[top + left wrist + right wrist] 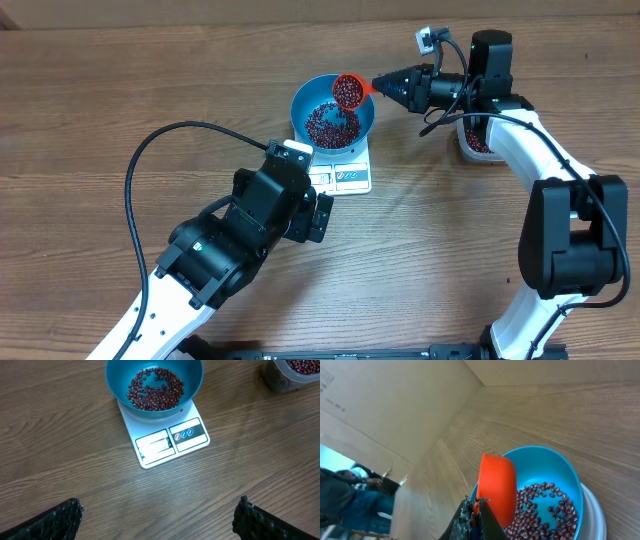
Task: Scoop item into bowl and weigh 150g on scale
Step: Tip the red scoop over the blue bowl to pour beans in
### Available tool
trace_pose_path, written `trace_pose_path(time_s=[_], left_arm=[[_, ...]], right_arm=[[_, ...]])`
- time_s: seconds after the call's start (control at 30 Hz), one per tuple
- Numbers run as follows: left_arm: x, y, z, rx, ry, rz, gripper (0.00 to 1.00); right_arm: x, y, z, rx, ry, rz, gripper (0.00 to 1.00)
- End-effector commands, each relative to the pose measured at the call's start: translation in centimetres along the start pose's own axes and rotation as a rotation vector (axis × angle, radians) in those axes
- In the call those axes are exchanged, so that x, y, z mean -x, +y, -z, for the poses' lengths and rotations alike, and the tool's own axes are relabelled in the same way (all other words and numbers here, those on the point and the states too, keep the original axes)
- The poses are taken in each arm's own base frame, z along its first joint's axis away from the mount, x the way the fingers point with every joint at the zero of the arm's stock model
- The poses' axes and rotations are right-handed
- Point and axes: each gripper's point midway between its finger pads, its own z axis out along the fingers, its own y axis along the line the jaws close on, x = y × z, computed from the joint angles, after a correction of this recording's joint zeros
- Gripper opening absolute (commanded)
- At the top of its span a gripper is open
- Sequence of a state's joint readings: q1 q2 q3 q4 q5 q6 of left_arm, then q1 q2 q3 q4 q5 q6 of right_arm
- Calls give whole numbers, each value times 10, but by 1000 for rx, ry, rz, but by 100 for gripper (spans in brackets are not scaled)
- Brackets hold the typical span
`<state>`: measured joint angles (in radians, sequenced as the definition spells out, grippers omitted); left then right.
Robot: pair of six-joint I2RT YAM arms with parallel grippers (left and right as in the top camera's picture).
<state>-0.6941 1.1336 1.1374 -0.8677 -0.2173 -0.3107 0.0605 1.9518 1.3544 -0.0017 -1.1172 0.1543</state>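
Observation:
The blue bowl stands on the white scale and holds a layer of dark red beans. My right gripper is shut on the handle of an orange scoop, which hangs tilted over the bowl's far right rim with beans in it. In the right wrist view the scoop shows its orange back over the bowl, and the gripper pinches its handle. My left gripper is open over bare table in front of the scale, its fingertips wide apart.
A clear plastic tub with more beans sits at the right, partly under the right arm, and shows in the left wrist view's top right corner. A black cable loops left of the left arm.

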Motion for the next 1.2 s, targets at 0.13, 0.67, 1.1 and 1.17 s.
trace_pose_path(time_s=[0.13,0.67,1.1,1.17], left_arm=[[-1,-1,-2,-4,4,-19,99],[-1,-1,-2,-4,4,-19,100],[-1,-1,-2,-4,4,-19,100],[-1,-1,-2,-4,4,-19,100]], right_arm=[[5,6,-4,9,0,178,4],[3,5,-6,4,6,417,4],[3,2,-9,-22,12,671,4],[2,4,-11,-15,14,719,4]])
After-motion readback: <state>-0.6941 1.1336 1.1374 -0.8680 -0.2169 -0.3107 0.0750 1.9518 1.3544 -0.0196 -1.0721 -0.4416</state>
